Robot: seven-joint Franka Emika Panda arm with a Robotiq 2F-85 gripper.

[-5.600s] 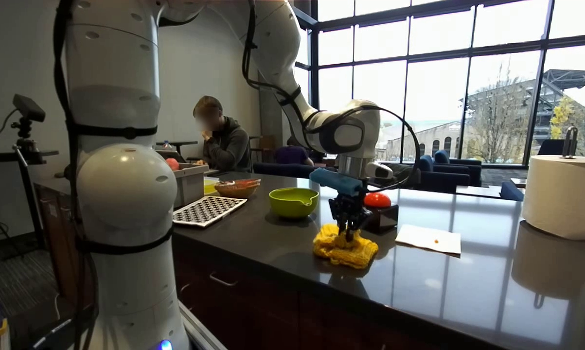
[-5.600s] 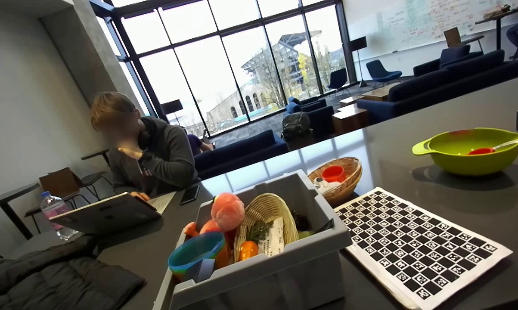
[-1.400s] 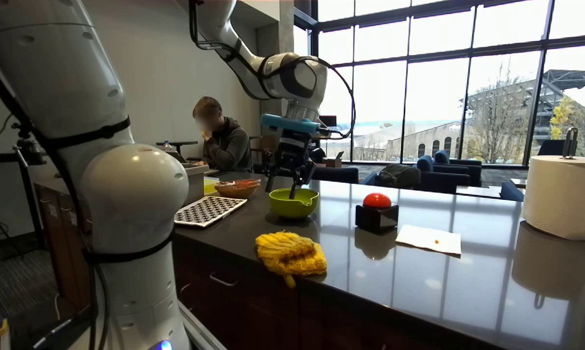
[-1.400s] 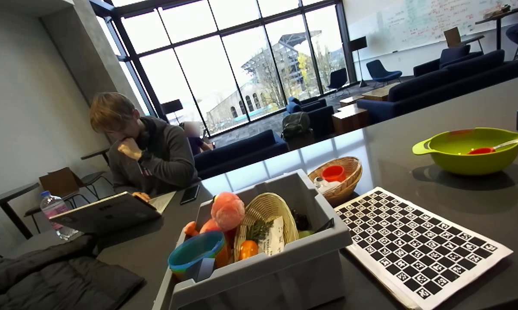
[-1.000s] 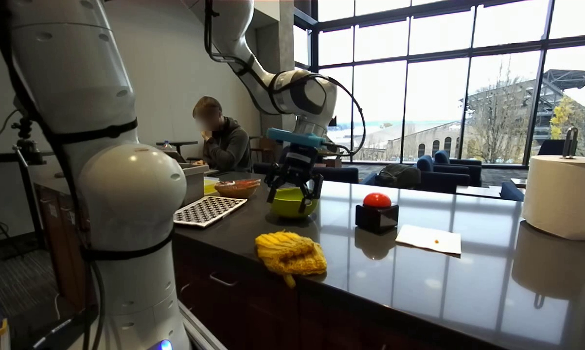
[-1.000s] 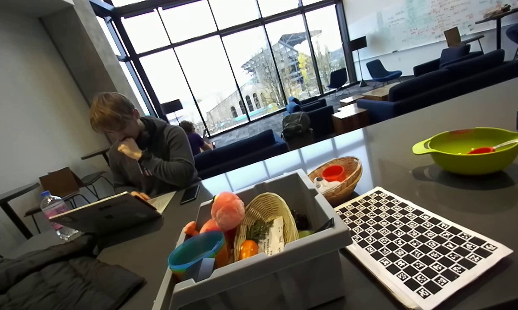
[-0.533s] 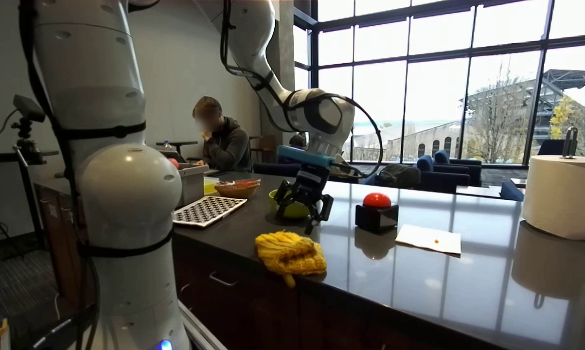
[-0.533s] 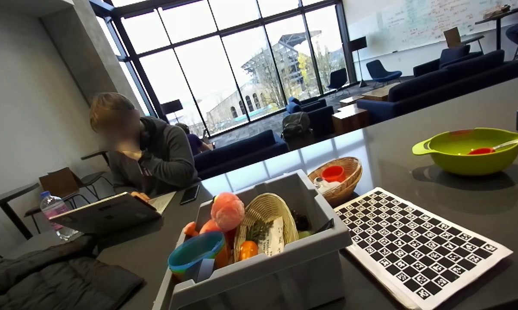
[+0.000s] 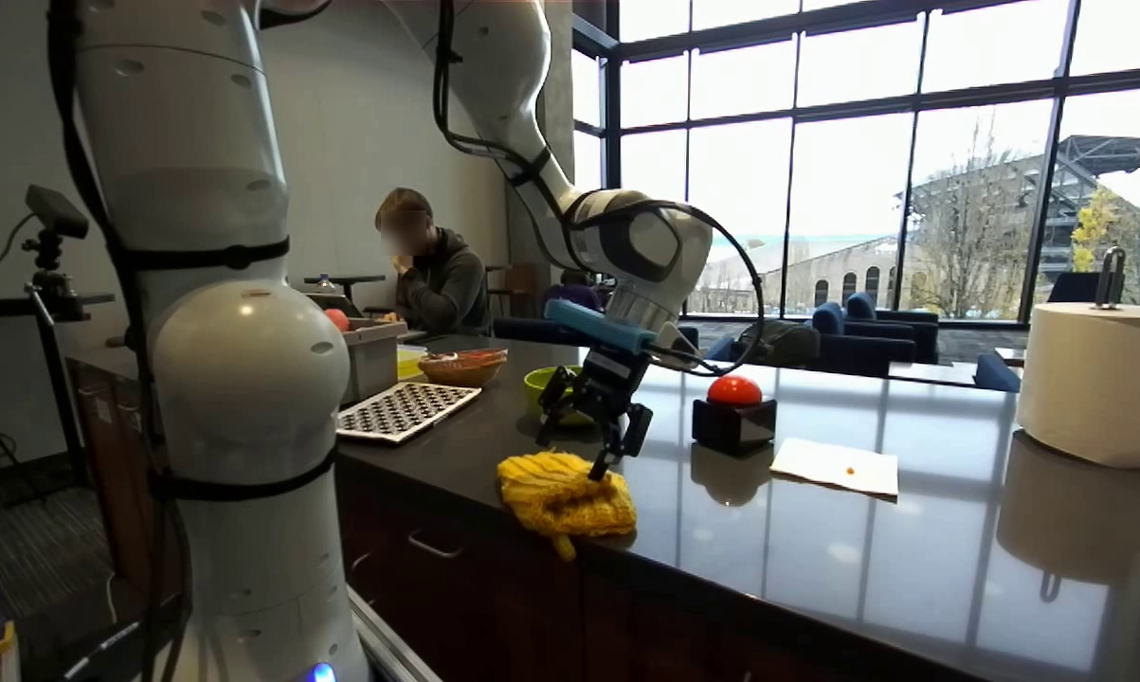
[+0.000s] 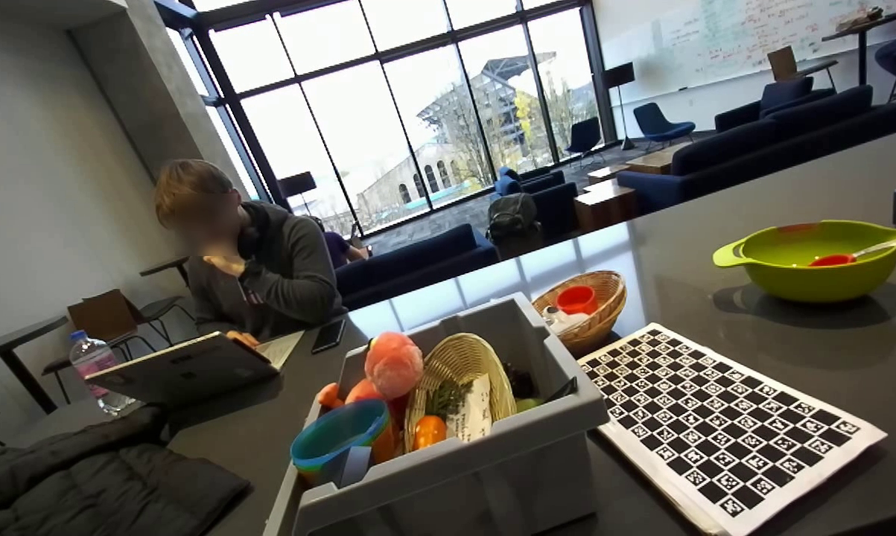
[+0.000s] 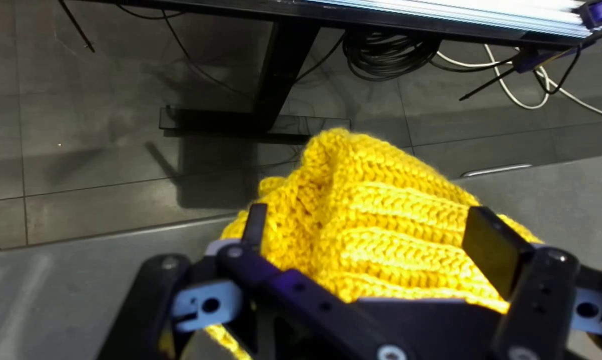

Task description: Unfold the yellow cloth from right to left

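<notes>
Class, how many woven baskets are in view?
2: a pale basket inside the gray bin, a brown basket on the counter beside it. The bin may hide more.

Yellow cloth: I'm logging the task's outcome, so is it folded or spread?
Folded: in the wrist view, the cloth bunches around a crease rather than lying flat.

Readable text: none | whiteboard [image 10: 723,46]: handwriting illegible | paper slip [image 10: 479,409]: illegible
</notes>
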